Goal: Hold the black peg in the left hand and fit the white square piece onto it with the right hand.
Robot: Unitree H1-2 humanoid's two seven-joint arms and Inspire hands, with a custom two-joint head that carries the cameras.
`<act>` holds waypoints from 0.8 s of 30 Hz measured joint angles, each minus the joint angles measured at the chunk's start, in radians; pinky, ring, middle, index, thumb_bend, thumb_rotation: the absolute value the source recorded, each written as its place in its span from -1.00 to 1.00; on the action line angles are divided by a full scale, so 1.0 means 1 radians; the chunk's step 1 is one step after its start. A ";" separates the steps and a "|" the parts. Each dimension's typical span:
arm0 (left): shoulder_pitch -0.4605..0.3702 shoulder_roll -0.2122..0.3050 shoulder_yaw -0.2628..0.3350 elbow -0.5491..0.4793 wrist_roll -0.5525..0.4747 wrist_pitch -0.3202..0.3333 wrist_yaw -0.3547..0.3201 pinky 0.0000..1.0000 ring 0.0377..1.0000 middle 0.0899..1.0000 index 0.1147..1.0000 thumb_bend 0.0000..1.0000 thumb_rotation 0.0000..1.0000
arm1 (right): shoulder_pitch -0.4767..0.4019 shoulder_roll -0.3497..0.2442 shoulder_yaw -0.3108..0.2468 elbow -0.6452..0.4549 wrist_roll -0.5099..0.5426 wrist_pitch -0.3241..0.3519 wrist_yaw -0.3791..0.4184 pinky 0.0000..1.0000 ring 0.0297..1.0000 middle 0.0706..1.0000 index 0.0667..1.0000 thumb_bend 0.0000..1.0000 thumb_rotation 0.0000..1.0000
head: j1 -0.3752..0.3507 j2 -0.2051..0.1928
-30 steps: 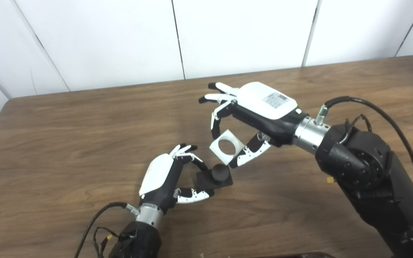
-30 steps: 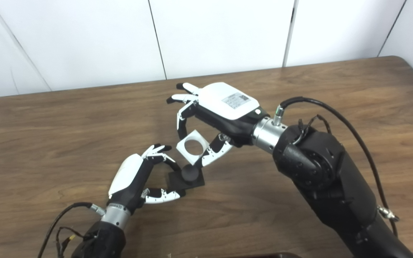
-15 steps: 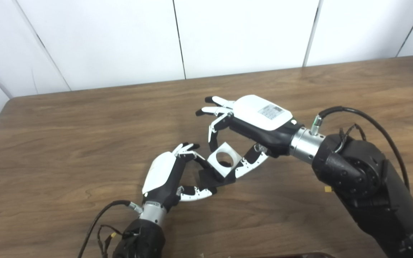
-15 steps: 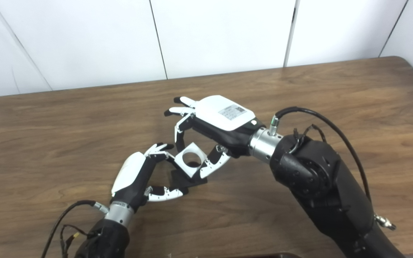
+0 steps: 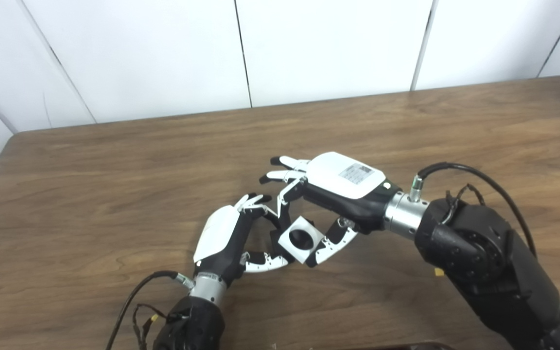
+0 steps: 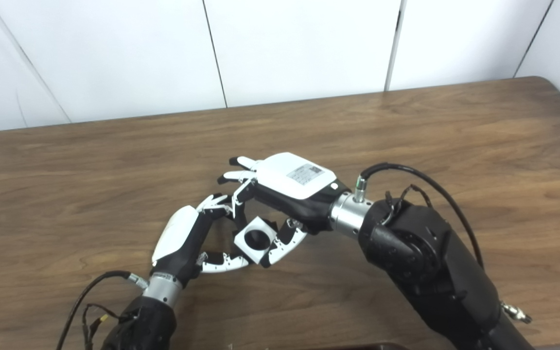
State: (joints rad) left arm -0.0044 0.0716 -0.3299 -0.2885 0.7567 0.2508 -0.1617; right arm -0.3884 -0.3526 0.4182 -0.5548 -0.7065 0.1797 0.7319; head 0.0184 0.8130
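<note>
Left robot hand [image 5: 224, 238] pinches black peg [image 5: 301, 237]. Right robot hand [image 5: 331, 194] pinches white square piece [image 5: 301, 239], hole over peg. Keep flat, push down slowly.

The only printed thing I can find is a small grey label [image 5: 357, 172] on the white back shell of my right hand [image 5: 331, 194], and its lines of print are too small and blurred for me to make out a single word or number. The white shell on the back of my left hand [image 5: 226, 238] carries no marking that I can read. On the white square piece [image 5: 300, 239], the wooden table [image 5: 90, 184] and the white wall panels [image 5: 328, 43] I can read no text either.
</note>
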 measured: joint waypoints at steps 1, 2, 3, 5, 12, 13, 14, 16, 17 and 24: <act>0.000 0.000 0.000 0.000 0.000 0.000 0.001 0.80 0.91 0.73 -0.15 0.00 -0.82 | 0.000 0.000 -0.001 0.000 -0.001 -0.001 0.000 0.88 1.00 0.82 -0.10 0.05 -0.73 | 0.000 0.002; 0.000 0.000 0.000 0.000 0.000 0.000 0.002 0.79 0.91 0.73 -0.15 0.00 -0.82 | 0.000 0.000 -0.001 0.000 -0.001 -0.003 0.000 0.88 1.00 0.83 -0.10 0.05 -0.73 | 0.000 0.002; 0.000 0.000 0.000 0.000 0.000 0.000 0.004 0.79 0.91 0.73 -0.15 0.00 -0.82 | 0.000 0.000 -0.001 0.000 -0.001 -0.005 0.000 0.88 1.00 0.83 -0.10 0.05 -0.73 | -0.002 -0.002; 0.000 0.000 0.000 0.000 0.000 -0.001 0.005 0.80 0.91 0.73 -0.15 0.00 -0.82 | 0.000 0.000 -0.001 0.002 -0.002 -0.010 0.000 0.88 1.00 0.82 -0.10 0.05 -0.73 | 0.000 -0.003; 0.000 0.000 0.000 0.002 -0.001 -0.001 0.010 0.81 0.91 0.74 -0.15 0.00 -0.82 | 0.000 0.000 -0.007 0.018 -0.008 -0.030 -0.002 0.87 1.00 0.83 -0.10 0.05 -0.72 | -0.003 -0.008; 0.000 0.000 0.000 0.002 -0.001 -0.001 0.010 0.82 0.92 0.74 -0.15 0.00 -0.82 | -0.001 0.000 -0.008 0.021 -0.009 -0.032 -0.002 0.87 1.00 0.83 -0.10 0.05 -0.73 | -0.005 -0.008; 0.000 0.000 0.000 0.002 -0.001 -0.001 0.010 0.81 0.92 0.75 -0.15 0.00 -0.82 | -0.001 0.000 -0.009 0.024 -0.010 -0.032 -0.002 0.88 1.00 0.83 -0.10 0.05 -0.73 | -0.005 -0.008; 0.000 0.000 0.000 0.002 -0.001 -0.001 0.009 0.80 0.92 0.75 -0.15 0.00 -0.82 | -0.002 0.000 -0.013 0.025 -0.011 -0.033 -0.002 0.88 1.00 0.83 -0.10 0.05 -0.72 | -0.006 -0.009; 0.000 0.000 0.000 0.002 -0.001 -0.001 0.009 0.79 0.92 0.75 -0.15 0.00 -0.82 | -0.003 0.000 -0.015 0.025 -0.012 -0.033 -0.002 0.88 1.00 0.83 -0.10 0.05 -0.72 | -0.006 -0.009; 0.000 0.000 0.000 0.003 -0.002 -0.001 0.009 0.79 0.91 0.74 -0.15 0.00 -0.82 | -0.016 0.000 -0.020 0.025 -0.027 -0.036 -0.002 0.84 1.00 0.83 -0.10 0.05 -0.72 | -0.008 -0.014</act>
State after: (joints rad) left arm -0.0044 0.0714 -0.3301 -0.2858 0.7550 0.2497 -0.1523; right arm -0.4047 -0.3524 0.3982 -0.5297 -0.7331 0.1439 0.7301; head 0.0107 0.7992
